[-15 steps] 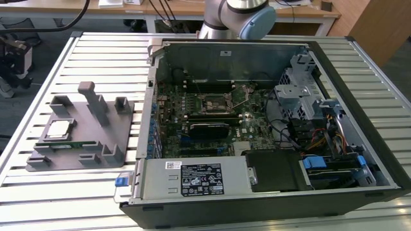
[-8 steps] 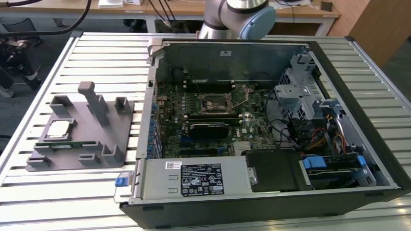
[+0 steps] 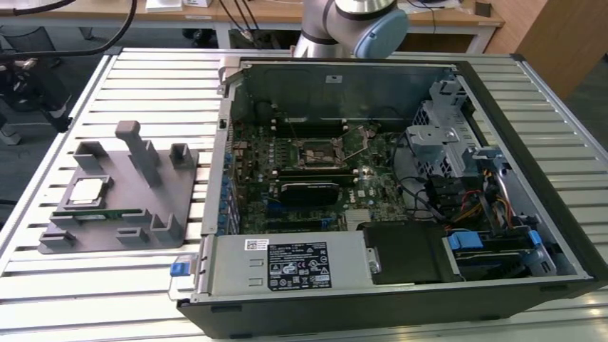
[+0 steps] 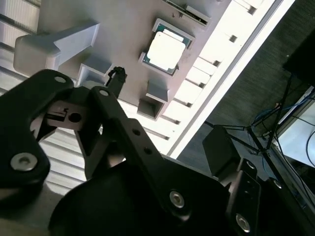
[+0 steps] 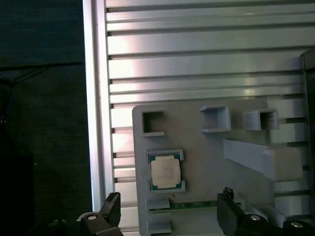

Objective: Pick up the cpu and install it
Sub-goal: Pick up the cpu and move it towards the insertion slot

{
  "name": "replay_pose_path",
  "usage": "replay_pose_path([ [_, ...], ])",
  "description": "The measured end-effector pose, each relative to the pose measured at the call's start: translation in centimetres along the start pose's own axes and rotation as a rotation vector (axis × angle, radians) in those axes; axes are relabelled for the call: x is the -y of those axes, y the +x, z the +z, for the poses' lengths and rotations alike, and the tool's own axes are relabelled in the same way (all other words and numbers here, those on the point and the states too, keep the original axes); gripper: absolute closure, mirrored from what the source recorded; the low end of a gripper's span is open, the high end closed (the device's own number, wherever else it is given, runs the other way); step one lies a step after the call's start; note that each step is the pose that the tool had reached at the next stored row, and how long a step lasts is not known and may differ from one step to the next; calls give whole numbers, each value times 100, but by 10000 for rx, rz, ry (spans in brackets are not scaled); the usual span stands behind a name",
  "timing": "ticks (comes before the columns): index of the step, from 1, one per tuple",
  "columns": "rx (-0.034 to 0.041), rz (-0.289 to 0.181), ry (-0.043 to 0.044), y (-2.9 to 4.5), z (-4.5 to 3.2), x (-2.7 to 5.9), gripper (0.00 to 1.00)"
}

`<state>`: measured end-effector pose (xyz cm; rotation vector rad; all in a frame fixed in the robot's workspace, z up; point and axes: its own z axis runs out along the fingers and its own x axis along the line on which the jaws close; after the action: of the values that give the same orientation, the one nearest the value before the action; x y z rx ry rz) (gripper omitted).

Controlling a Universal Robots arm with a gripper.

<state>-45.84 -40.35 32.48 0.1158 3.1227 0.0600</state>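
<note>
In the exterior view we see the cpu (image 3: pixel 87 191) lying flat, silver top up, in a grey holder (image 3: pixel 142 206) on the slatted bench (image 3: pixel 95 285). The holder stands on the exterior view's left of the open computer case (image 3: pixel 380 178), apart from it. The arm (image 3: pixel 354 21) rises at the far side of the case.

In the first wrist view the hand (image 5: pixel 170 210) hangs over the holder. Its fingers (image 5: pixel 112 212) are spread wide and grip nothing. The cpu (image 5: pixel 166 171) sits seated in its recess, touched by neither finger, with a green memory stick (image 5: pixel 192 204) just beside it.

In the second wrist view we see the cpu (image 4: pixel 166 47) beyond the hand's black linkage, well clear of it.
</note>
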Motion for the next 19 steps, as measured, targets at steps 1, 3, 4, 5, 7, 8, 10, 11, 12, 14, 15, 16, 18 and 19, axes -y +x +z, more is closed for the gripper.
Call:
replay_pose_path([
  [1,-1,0,9,0,9,0,13],
  [3,-1,1,13,1,30,1,7],
  [4,-1,1,13,1,42,1,2],
  [5,-2,0,13,1,54,2,1],
  [7,-7,1,13,2,81,3,1],
  [8,-16,2,14,2,97,3,1],
  [10,-42,2,16,2,134,4,1],
  [11,-66,-20,18,2,151,5,1],
  [12,-93,-110,18,2,168,6,1],
  [14,-127,-415,17,3,198,7,1],
  [15,-145,-569,16,2,213,8,1],
  [16,-161,-695,15,3,230,8,1],
  [18,-195,-774,15,3,266,10,1],
  [19,-206,-775,16,3,285,10,1],
])
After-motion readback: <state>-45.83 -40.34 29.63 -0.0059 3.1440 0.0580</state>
